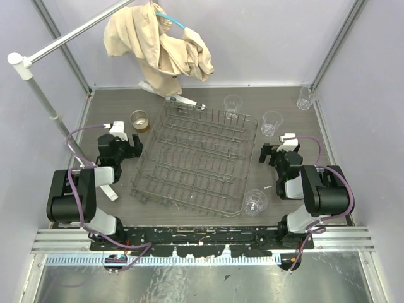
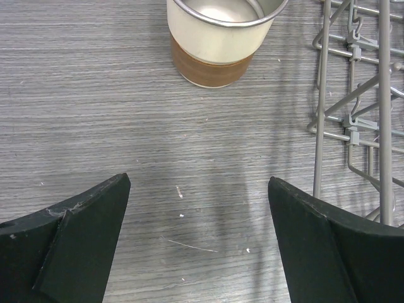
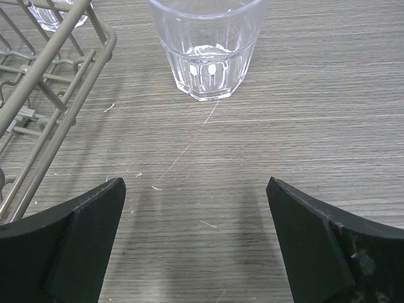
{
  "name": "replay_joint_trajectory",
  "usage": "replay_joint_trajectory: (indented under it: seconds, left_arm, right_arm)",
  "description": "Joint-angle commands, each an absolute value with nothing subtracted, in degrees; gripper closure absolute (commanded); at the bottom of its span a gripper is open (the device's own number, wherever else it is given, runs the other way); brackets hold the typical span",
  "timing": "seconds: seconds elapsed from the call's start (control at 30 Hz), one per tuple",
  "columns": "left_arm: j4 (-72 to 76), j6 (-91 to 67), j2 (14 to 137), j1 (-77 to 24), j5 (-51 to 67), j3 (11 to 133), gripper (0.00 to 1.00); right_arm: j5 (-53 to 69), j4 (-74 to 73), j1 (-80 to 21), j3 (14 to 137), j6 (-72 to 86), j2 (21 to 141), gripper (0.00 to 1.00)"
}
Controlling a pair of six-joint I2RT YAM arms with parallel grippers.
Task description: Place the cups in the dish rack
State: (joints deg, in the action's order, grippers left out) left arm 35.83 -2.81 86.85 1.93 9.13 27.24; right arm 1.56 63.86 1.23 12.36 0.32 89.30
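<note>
Cups [image 1: 271, 123] stand around the dish rack [image 1: 208, 111], seemingly all outside it.

Black arms [image 1: 71, 197], looping purple cables [image 1: 77, 180]

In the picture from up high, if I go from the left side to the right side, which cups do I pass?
tan-brown cup → back clear cup, behind the dish rack → near clear cup, by the rack's near right corner → side clear cup, right of the rack → corner clear cup, far right.
</note>
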Motion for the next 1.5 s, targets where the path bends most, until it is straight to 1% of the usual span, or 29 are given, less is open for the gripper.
replay_joint_trajectory:
  seconds: [0.0,0.37,0.4,0.43,0.5,0.53,0.63,0.73,0.87,0.93,1.03,1.1,1.2,1.37,1.47]
  left_arm:
    - [37.34,-1.93,87.22,1.67,8.54,28.74,0.02]
    - [37.4,-1.99,87.18,1.7,8.1,28.78,0.02]
    - [36.04,-3.11,87.07,1.66,6.11,29.71,0.02]
    - [31.37,-4.63,86.85,1.67,2.69,31.96,0.02]
    - [20.71,-7.35,88.01,1.7,-3.62,38.05,0.02]
    - [15.71,-7.86,89.18,1.67,-4.74,41.25,0.02]
    - [6.32,-7.58,92.65,1.71,-2.88,48.95,0.02]
    - [5.32,-8.51,91.83,1.83,-3.39,49.83,0.02]
    - [3.97,-9.6,89.0,2.02,-3.3,50.17,0.02]
    - [0.23,-10.39,89.13,2.02,-2.85,52.92,0.02]
    - [-9.33,-13.38,92.25,2.02,-2.08,59.75,0.02]
    - [-16.36,-15.87,95.14,2.07,0.48,65.61,0.02]
    - [-22.64,-20.42,98.39,2.02,4.45,70.76,0.02]
    - [-22.82,-27.7,98.77,2.02,7.89,71.34,0.02]
    - [-23.26,-30.52,98.78,2.07,6.56,72.07,0.02]
  right_arm:
    - [1.23,68.31,1.06,13.11,0.02,88.42,0.0]
    - [1.41,68.24,1.06,13.12,-0.13,88.45,0.0]
    - [1.11,68.31,0.99,13.03,-0.09,88.3,0.0]
    - [0.64,67.62,0.99,13.44,0.05,87.97,0.0]
    - [0.0,61.84,0.97,15.55,0.25,85.69,0.0]
    - [-0.56,58.75,0.85,16.53,0.26,84.08,0.0]
    - [-2.12,52.46,0.53,18.0,0.28,78.35,0.0]
    - [-2.52,48.49,0.3,18.48,-0.24,73.44,0.0]
    - [-2.48,40.92,0.18,22.13,-0.96,69.64,0.01]
    - [-2.35,37.45,0.22,24.09,0.01,68.08,0.03]
    - [-1.65,30.91,0.09,27.78,1.79,66.18,0.07]
    - [-0.75,27.81,0.09,29.72,2.61,65.49,0.11]
    - [-0.26,24.54,0.09,31.68,4.4,64.28,0.12]
    - [1.24,18.91,0.0,34.56,8.14,62.89,0.15]
    - [2.09,18.04,0.0,34.79,9.77,61.65,0.17]
